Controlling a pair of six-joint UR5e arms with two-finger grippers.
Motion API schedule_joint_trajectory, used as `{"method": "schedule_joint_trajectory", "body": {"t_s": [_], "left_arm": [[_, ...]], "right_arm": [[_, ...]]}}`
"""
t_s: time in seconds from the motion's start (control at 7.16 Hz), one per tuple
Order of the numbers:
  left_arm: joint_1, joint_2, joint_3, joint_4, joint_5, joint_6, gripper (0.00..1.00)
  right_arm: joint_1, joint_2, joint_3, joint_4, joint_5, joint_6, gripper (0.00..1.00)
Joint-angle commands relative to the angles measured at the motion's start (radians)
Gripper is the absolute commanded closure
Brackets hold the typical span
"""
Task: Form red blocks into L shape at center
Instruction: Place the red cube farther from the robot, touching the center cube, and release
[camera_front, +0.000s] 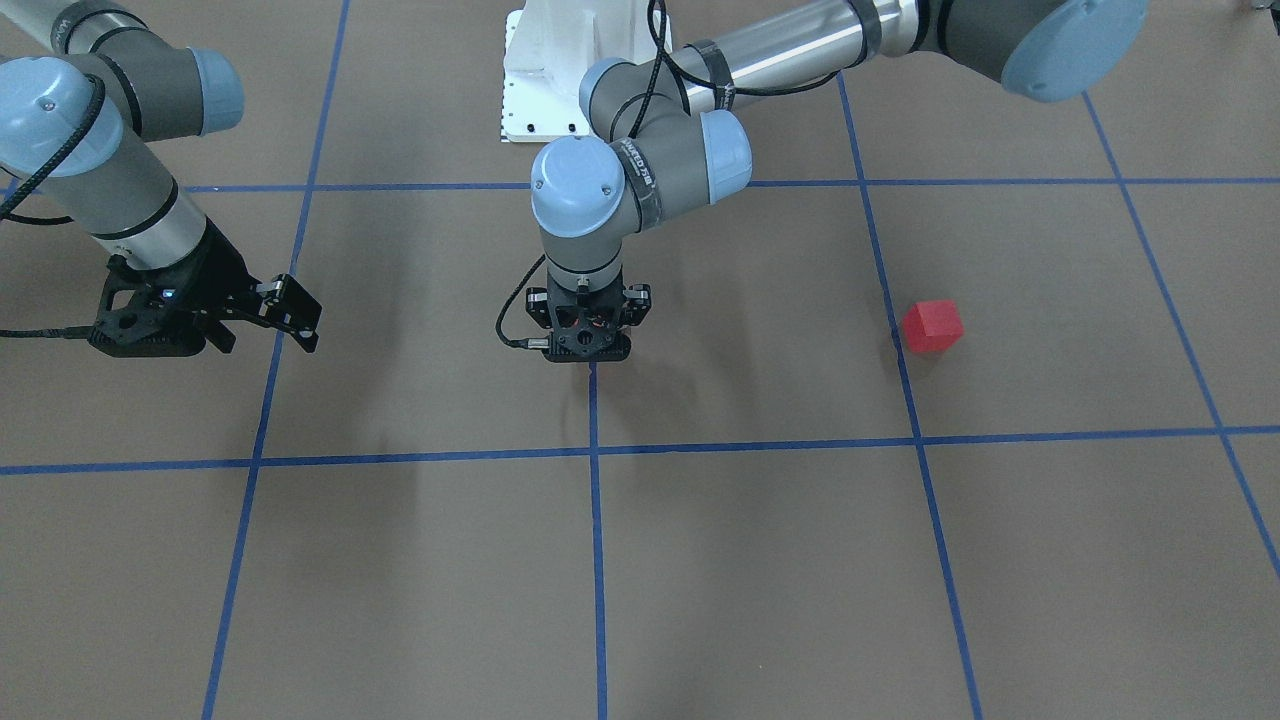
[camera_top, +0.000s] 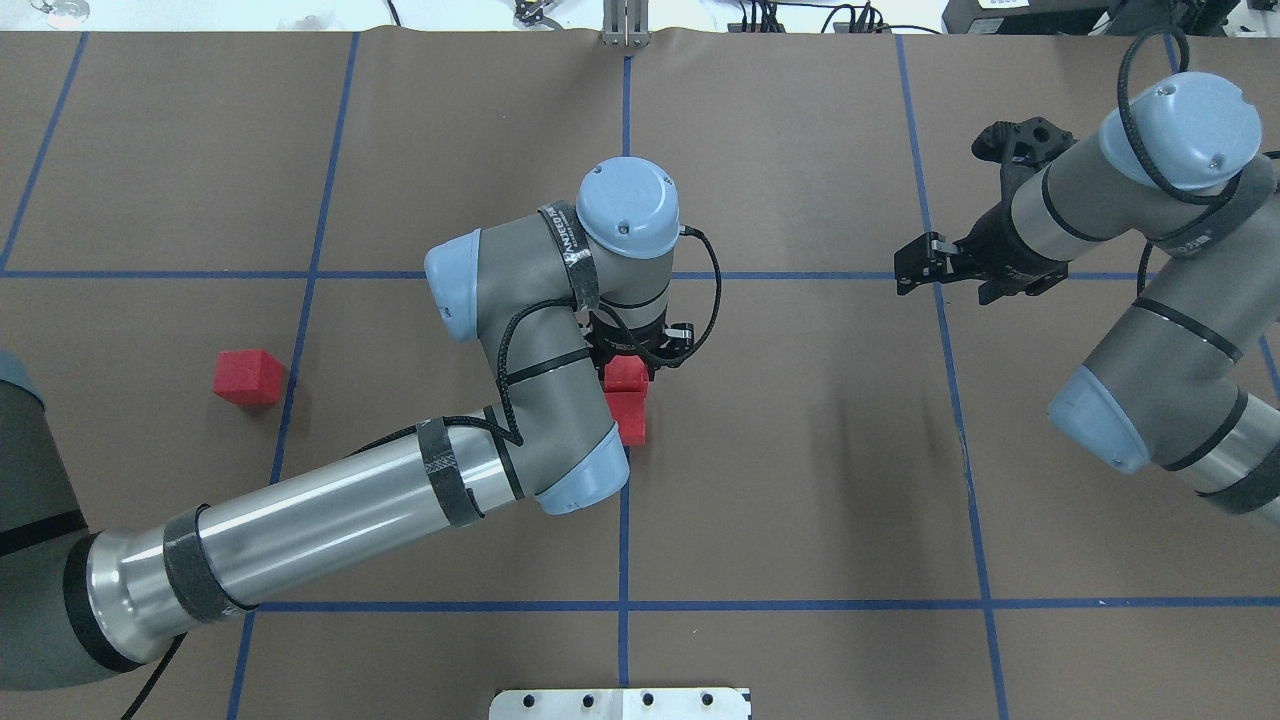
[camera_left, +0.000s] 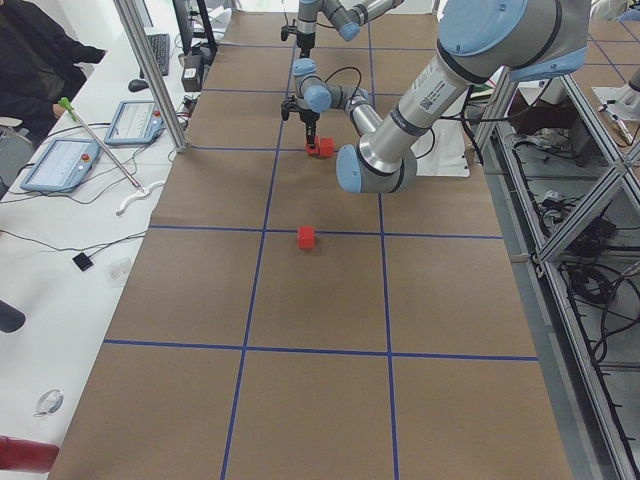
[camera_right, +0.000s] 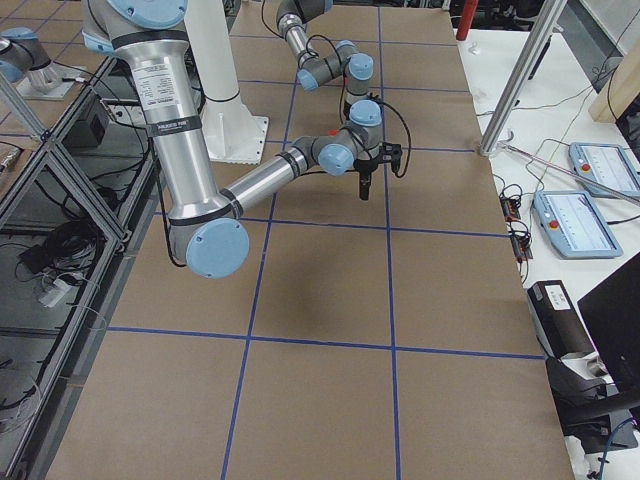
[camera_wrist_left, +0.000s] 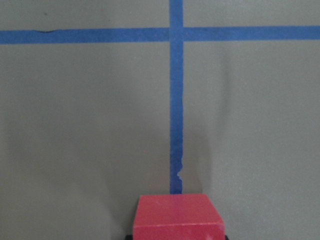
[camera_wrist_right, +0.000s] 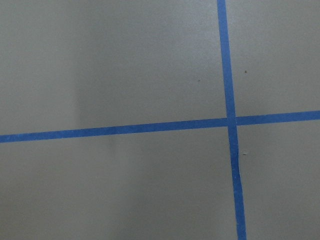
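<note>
Matte red blocks (camera_top: 249, 376), small plain cubes

Bright, even overhead lighting with soft, faint shadows; both wrist views slightly blurred.

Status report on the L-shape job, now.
Left gripper shut on red block at center, beside second block. Right gripper aside, jaws open. Third block stray, robot's left; nothing seen between.

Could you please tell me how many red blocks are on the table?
3. Two sit side by side on the center line: one block under the left gripper, another just nearer the robot. The third block lies alone to the robot's left. None seems hidden.
</note>
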Motion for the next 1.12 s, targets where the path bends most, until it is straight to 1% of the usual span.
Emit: {"method": "schedule_joint_trajectory", "body": {"t_s": [0.0,0.98], "left_arm": [[0.001,0.013,-0.018,0.002,0.000,-0.003,1.00],[0.011,0.014,-0.018,0.004,0.000,-0.017,1.00]], "right_arm": [[0.000,0.000,-0.001,-0.001,0.000,0.000,0.01],[0.000,0.002,-0.001,-0.001,0.002,0.000,0.01]]}}
